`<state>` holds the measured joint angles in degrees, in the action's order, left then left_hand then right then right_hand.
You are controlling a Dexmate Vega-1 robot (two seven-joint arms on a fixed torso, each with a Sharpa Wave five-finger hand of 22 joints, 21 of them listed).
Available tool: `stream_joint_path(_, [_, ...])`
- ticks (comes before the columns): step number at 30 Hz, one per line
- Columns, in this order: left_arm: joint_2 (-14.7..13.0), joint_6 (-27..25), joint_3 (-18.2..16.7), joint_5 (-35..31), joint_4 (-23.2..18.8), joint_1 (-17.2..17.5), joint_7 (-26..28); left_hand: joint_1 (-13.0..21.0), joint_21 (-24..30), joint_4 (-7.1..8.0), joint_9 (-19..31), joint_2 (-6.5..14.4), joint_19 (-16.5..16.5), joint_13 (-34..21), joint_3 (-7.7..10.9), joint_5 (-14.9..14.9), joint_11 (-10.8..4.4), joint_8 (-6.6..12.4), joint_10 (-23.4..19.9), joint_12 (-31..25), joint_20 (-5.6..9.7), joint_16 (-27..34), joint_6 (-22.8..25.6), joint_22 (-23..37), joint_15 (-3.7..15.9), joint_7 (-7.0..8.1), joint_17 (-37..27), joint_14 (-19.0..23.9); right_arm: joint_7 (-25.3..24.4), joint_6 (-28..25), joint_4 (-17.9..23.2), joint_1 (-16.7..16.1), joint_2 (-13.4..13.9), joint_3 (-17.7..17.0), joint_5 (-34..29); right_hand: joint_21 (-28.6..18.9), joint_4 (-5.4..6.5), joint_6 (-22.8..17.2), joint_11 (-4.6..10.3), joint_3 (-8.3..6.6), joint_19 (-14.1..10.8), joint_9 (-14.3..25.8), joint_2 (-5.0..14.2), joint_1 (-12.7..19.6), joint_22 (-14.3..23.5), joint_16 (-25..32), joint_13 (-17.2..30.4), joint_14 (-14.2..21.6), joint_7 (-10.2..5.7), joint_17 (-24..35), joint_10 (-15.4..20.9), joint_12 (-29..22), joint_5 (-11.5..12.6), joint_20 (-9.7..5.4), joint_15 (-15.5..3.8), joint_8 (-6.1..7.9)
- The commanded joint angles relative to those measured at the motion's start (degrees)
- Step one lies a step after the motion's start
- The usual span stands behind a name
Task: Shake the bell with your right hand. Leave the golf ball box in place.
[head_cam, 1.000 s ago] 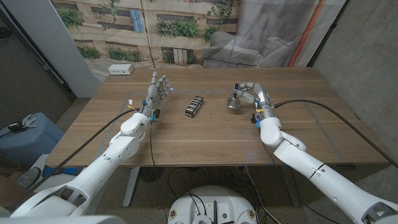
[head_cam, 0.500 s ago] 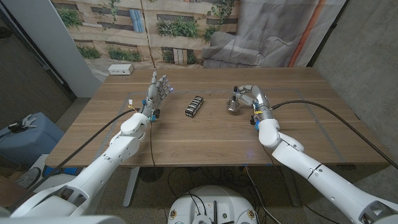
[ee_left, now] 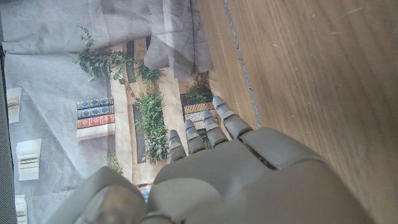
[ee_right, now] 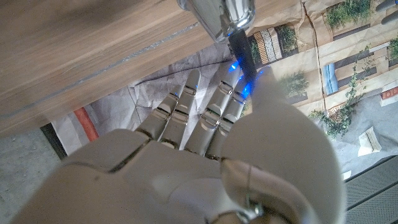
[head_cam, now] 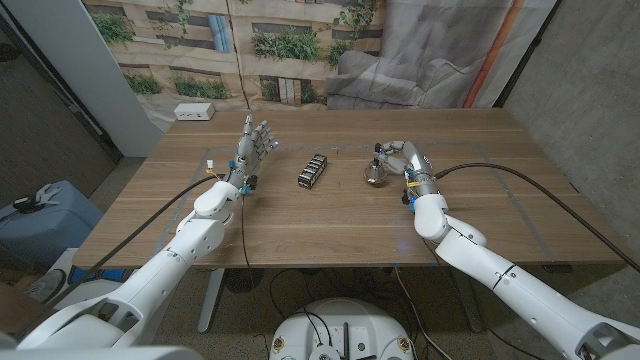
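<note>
The small silver bell hangs mouth-down at the table's right middle; whether it touches the wood I cannot tell. My right hand pinches its black handle between thumb and fingers, with the chrome bell just beyond the fingertips of the hand. The dark golf ball box lies near the table's centre, a short way left of the bell and apart from both hands. My left hand stands upright left of the box, fingers straight and apart, holding nothing. In the left wrist view that hand reaches out past bare wood.
A white box sits at the table's far left corner. Cables run along both arms across the wood. A printed backdrop and grey cloth hang behind the far edge. A blue bag lies on the floor at left.
My right hand has sunk slightly with the bell, which now hangs a little lower. The left hand and the box have not moved.
</note>
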<state>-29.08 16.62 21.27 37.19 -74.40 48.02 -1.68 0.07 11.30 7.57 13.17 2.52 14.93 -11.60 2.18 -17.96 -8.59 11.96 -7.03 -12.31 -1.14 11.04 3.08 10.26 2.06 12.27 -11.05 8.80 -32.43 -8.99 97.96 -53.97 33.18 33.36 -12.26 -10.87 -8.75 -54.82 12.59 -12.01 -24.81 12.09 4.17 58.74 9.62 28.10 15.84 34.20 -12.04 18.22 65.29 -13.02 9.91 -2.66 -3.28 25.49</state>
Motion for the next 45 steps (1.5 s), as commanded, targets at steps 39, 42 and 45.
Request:
stream_joint_path(39, [-0.02,0.00,-0.02,0.01,-0.04,0.04,0.02,0.09,0.39,0.39,0.24,0.55,0.43,-0.29,0.03,-0.36,-0.27,0.32,-0.20,-0.33,-0.07,0.32,-0.03,0.32,5.60,0.45,-0.26,0.50,1.73,-3.13,-0.12,-0.32,0.89,1.20,0.73,-0.19,0.77,3.83,-0.17,2.23,-0.46,0.16,-2.06,-3.59,0.13,-1.18,-0.12,-2.03,0.43,0.07,-4.08,1.11,0.21,-0.65,-8.01,-1.50])
stream_joint_path(42, [-0.02,0.00,-0.02,0.01,-0.03,0.04,0.02,0.09,0.40,0.40,0.24,0.55,0.47,-0.29,0.03,-0.36,-0.29,0.32,-0.14,-0.31,-0.08,0.32,-0.02,0.32,5.57,0.45,-0.26,0.50,2.43,-3.07,0.03,-0.20,1.19,1.21,1.08,-0.12,0.85,5.22,-0.17,2.98,-0.24,0.07,-3.04,-4.59,0.14,-1.48,-0.36,-2.78,0.53,0.07,-5.80,1.56,0.34,-0.12,-7.84,-2.22])
stream_joint_path(45, [-0.02,0.00,-0.02,0.02,-0.03,0.03,0.01,0.09,0.40,0.40,0.24,0.55,0.46,-0.29,0.03,-0.36,-0.32,0.32,-0.16,-0.32,-0.04,0.32,-0.03,0.32,5.58,0.45,-0.26,0.48,3.17,-3.06,0.18,-0.05,1.53,1.29,1.30,-0.04,0.95,6.30,-0.14,3.41,0.07,0.02,-3.57,-5.28,0.15,-1.76,-0.46,-3.48,0.48,0.06,-6.68,1.68,0.46,0.13,-7.58,-2.77])
